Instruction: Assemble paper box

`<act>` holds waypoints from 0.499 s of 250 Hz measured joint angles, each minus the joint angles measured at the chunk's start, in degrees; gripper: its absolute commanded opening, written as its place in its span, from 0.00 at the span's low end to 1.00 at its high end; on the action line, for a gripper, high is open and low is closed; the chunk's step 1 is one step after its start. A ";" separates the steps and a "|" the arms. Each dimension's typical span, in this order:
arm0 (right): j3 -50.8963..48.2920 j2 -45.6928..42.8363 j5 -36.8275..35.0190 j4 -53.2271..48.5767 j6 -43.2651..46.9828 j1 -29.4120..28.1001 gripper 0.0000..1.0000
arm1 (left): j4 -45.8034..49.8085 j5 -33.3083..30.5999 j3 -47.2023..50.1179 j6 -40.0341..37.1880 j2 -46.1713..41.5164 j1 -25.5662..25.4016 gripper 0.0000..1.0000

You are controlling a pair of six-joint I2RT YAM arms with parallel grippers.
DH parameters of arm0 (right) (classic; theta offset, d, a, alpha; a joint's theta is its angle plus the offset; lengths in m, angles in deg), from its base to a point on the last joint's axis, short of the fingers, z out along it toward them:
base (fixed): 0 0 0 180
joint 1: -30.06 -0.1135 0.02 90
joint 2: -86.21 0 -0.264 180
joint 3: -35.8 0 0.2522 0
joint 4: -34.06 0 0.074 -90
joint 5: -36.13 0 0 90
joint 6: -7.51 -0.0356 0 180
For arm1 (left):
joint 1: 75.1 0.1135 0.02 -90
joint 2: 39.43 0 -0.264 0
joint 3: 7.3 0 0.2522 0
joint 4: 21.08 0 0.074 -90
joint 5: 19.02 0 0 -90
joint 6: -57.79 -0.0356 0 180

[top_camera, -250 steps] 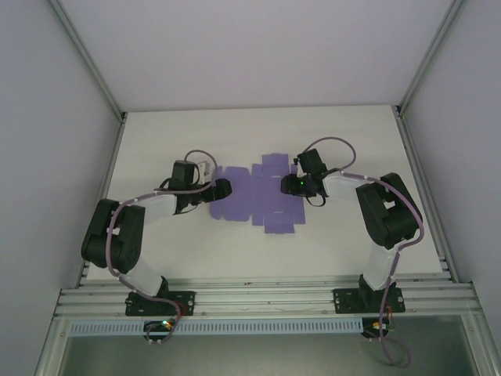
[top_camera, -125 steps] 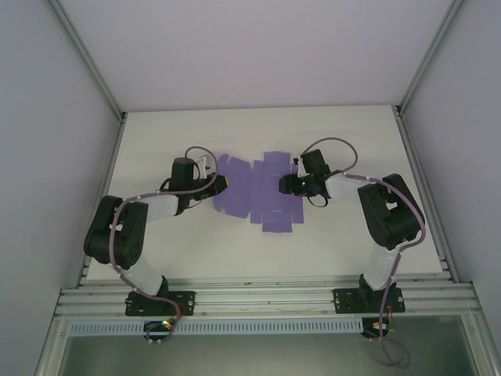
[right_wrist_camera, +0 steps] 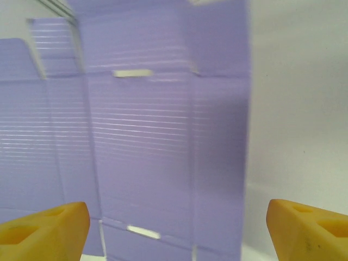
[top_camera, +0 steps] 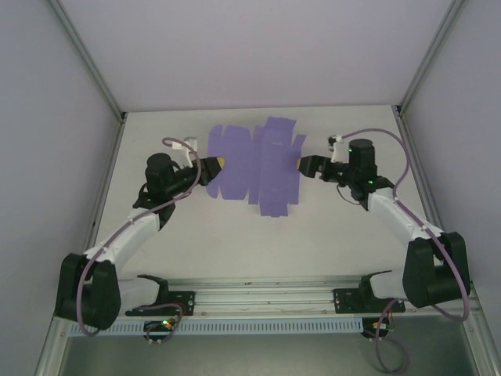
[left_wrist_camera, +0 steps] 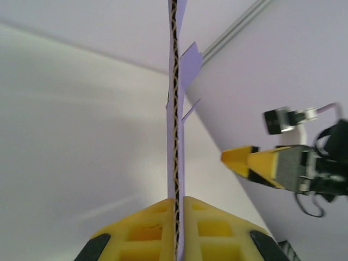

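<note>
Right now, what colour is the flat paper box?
The paper box is plain lilac purple all over. It shows best in the right wrist view.

On my feed I see a white table (top_camera: pixel 337 235) boxed in by plain pale walls: a back wall (top_camera: pixel 258 47) at its far edge, and a left wall (top_camera: pixel 39 157) and a right wall (top_camera: pixel 473 157) along its sides. Grey metal posts (top_camera: pixel 86 59) rise from the two far corners. A ribbed aluminium rail (top_camera: pixel 266 296) runs along the near edge. The light is soft and even, and shadows are faint.
</note>
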 measured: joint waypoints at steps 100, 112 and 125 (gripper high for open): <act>-6.84 -4.63 16.48 11.82 -7.41 3.82 0.44 | -1.46 3.67 -0.02 5.55 -12.96 0.00 0.00; -7.72 -4.98 17.92 14.36 -9.18 3.82 0.40 | -1.57 3.39 0.00 5.79 -13.81 0.00 0.00; -8.50 -5.14 19.08 16.33 -10.51 3.78 0.38 | -1.60 2.89 0.09 5.92 -14.67 0.00 0.00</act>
